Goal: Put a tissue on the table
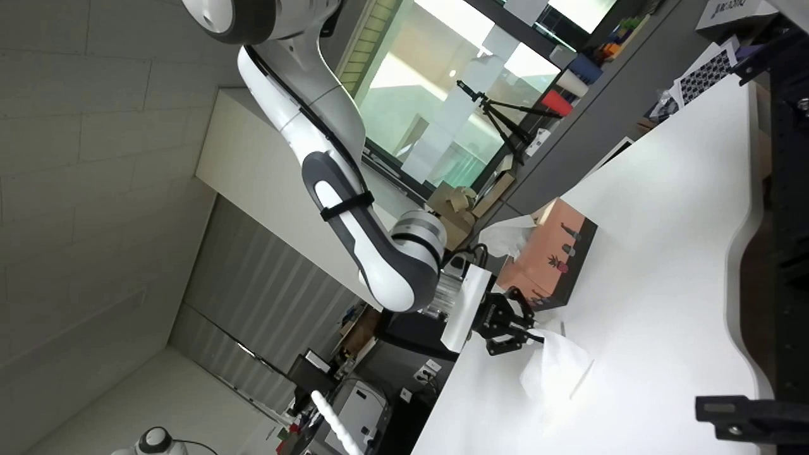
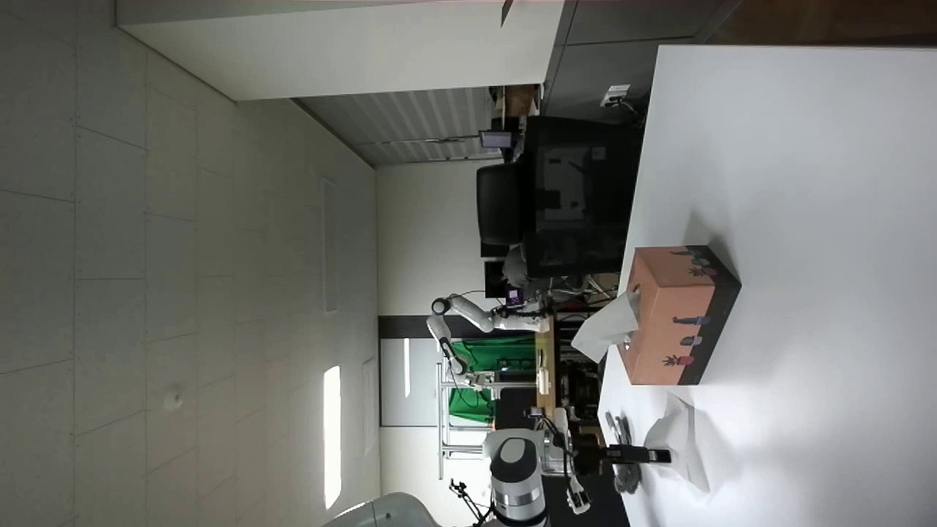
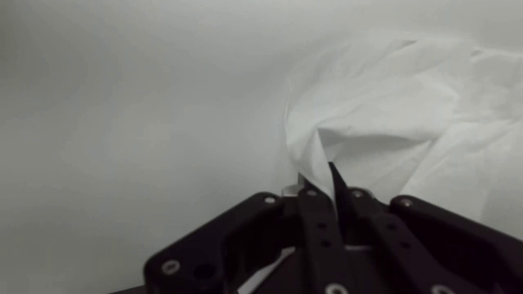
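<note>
A white tissue is caught between the fingertips of my gripper and droops down to the white table. In an exterior view the gripper is close above the tabletop, and the tissue spreads below it with a faint shadow. In the wrist view the fingers are closed on a fold of the tissue, whose creased sheet appears to lie against the table. How much of the tissue rests on the table I cannot tell.
A pinkish-brown tissue box, also in an exterior view, stands on the table close beside the gripper, with another tissue sticking out of its top. Brown cardboard shows behind the gripper. A black bracket sits at a table edge.
</note>
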